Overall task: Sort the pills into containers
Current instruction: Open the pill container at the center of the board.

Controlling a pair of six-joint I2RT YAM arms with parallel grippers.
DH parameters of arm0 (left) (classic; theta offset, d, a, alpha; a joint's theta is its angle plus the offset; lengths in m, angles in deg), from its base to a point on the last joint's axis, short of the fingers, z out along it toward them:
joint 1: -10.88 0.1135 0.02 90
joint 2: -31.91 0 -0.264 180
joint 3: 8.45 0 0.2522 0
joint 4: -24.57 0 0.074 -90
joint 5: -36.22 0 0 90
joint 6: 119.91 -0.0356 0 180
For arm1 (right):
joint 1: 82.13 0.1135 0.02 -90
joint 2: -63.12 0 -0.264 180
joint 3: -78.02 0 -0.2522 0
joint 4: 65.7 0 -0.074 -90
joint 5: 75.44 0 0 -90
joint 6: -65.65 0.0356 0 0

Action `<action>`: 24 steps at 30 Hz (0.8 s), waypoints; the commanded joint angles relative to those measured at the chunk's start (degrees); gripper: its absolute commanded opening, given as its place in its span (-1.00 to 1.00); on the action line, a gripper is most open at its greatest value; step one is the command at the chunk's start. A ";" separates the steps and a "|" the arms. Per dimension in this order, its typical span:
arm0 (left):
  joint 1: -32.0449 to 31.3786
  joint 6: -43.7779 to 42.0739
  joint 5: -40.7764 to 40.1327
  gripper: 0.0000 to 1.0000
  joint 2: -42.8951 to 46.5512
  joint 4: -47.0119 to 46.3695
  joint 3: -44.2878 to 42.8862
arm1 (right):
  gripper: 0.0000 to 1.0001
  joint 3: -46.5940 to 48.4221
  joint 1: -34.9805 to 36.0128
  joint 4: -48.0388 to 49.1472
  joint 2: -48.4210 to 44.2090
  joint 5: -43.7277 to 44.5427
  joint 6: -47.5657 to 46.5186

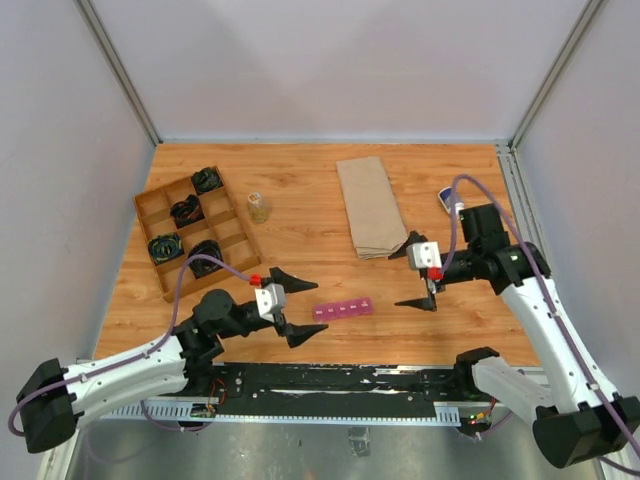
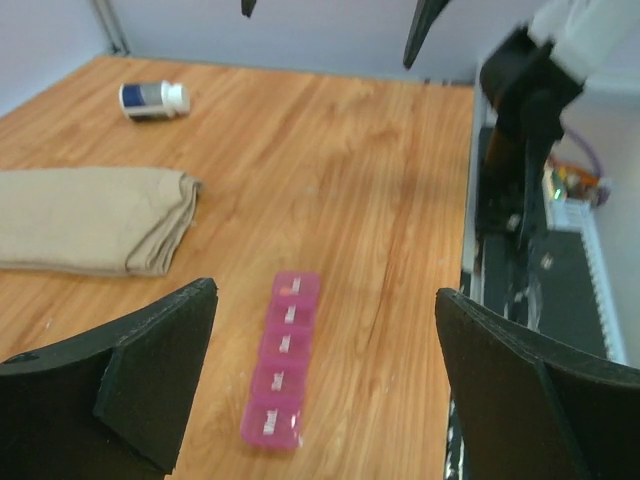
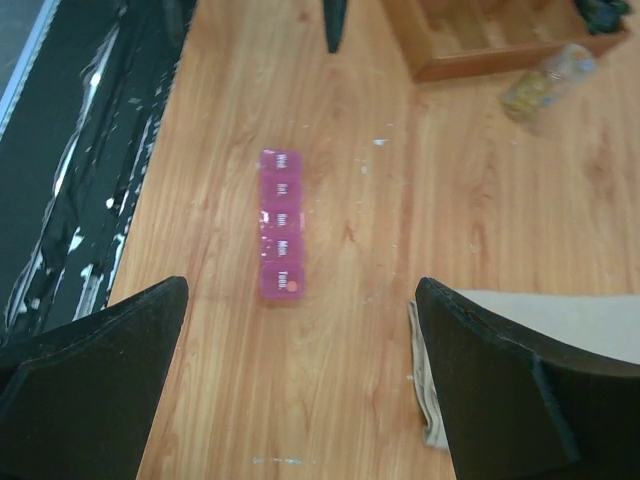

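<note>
Fingers (image 2: 150,370) of the left gripper (image 1: 321,308): spread wide, nothing between them. Right gripper (image 1: 395,280): likewise agape and empty. Both hang well above the wood, facing each other from either end of the containers (image 1: 343,309).

Containers: one pink strip of five lidded cells, flat on the table (image 1: 300,180), close to the near edge and about midway along it, running parallel to that edge. The left gripper's tips sit just off its left end. The right gripper's are a little further off its right end. No contact on either side.

Lids look shut. An orange spot (image 3: 294,285) shows at the right-hand end cell; a pill or a mark, on the lid or under it, cannot tell.

Elsewhere:
- Wooden tray (image 1: 150,205) with black items, by the left edge.
- Small clear bottle (image 1: 259,207) with yellowish contents, just right of the tray.
- Folded tan cloth (image 1: 370,205), toward the far edge, right of centre.
- White-capped bottle (image 1: 447,200) on its side near the right edge.

Judgement: early stage, arms posed for an approach and no sorting visibly done. The next move likely needs one gripper to pin the light strip so it cannot skate. The other must then catch a lid lip, a fine, shallow target for broad fingers. The pills' source also has to be fetched.
</note>
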 commanded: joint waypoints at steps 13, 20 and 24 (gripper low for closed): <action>-1.50 -18.40 -4.81 0.85 -25.40 -30.75 10.83 | 0.77 -15.38 18.36 25.08 10.62 15.88 0.79; 1.12 -18.05 -2.80 0.64 -43.38 -44.92 8.59 | 0.58 -16.35 22.10 29.39 15.23 20.24 4.12; 1.52 -16.72 -1.08 0.58 -54.25 -55.55 7.79 | 0.55 -16.71 22.85 31.83 17.24 22.90 6.43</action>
